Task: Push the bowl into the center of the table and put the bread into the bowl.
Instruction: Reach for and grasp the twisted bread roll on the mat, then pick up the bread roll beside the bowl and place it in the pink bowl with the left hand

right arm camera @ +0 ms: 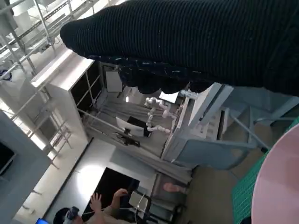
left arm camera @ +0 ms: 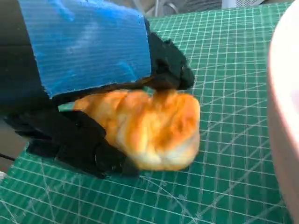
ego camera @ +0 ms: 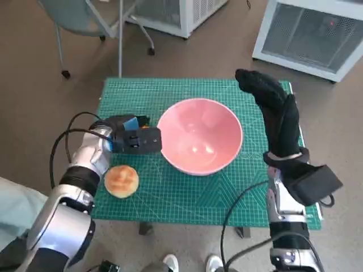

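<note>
The pink bowl (ego camera: 198,136) stands upright and empty near the middle of the green cutting mat (ego camera: 187,195). My left hand (ego camera: 133,137) lies on the mat at the bowl's left rim, fingers pointing toward it with a piece of bread between them. The round golden bread (ego camera: 121,181) rests on the mat beside my left wrist, a small gap from the hand. In the left wrist view the piece between the fingers shows under the taped hand (left arm camera: 88,46), with the bowl's rim (left arm camera: 285,116) close by. My right hand (ego camera: 275,107) hangs raised to the right of the bowl, fingers stretched out and empty.
The mat covers the small table, whose edges lie close round the bowl. Chair legs (ego camera: 108,34) and white cabinets (ego camera: 309,34) stand on the floor beyond. White shoes (ego camera: 170,262) show at the near edge. A person (right arm camera: 100,210) appears far off in the right wrist view.
</note>
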Robot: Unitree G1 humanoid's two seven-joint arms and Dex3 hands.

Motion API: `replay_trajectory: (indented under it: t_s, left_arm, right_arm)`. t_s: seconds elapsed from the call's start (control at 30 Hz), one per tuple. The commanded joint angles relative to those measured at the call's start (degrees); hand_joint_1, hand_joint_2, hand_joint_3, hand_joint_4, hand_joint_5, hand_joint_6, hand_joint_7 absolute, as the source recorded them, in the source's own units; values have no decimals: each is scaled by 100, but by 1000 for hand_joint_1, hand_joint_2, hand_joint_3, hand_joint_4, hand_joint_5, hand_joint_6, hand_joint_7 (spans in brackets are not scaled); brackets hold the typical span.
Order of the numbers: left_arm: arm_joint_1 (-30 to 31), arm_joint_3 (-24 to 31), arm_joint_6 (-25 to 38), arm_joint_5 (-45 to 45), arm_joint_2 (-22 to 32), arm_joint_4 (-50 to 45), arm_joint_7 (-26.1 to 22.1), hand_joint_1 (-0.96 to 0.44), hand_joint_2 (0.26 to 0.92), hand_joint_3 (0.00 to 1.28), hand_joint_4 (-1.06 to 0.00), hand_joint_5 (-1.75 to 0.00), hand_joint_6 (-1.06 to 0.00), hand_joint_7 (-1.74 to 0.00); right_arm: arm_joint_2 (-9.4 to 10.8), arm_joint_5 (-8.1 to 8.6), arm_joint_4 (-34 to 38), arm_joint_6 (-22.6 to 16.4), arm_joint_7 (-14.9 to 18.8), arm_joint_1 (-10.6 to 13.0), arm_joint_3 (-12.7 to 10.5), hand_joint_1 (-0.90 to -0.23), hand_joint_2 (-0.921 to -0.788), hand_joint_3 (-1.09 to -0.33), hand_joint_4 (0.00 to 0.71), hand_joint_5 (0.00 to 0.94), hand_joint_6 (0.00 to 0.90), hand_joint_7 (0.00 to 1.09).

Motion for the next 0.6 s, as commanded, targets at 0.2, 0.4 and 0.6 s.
replay_trajectory:
  t_s: [0.2,0.4,0.6]
  left_arm:
    - [-208,-5,-67,-29,217,-104,-109,13,909,74,-644,-1132,-705,-1134]
    - [-160,339,-285,-326,566,-886,-157,2,909,38,-691,-1132,-738,-1081]
    - [409,1050,-467,-858,1027,-2703,-104,1,909,28,-715,-1184,-745,-997]
  right_arm:
    - [52,35,-31,14,-42,172,-30,-747,-921,-742,185,2,-1,580]
    - [68,43,-15,5,-32,174,-30,-741,-921,-742,185,2,-1,580]
    - [87,62,-24,27,-17,180,-24,-737,-921,-742,185,1,-1,580]
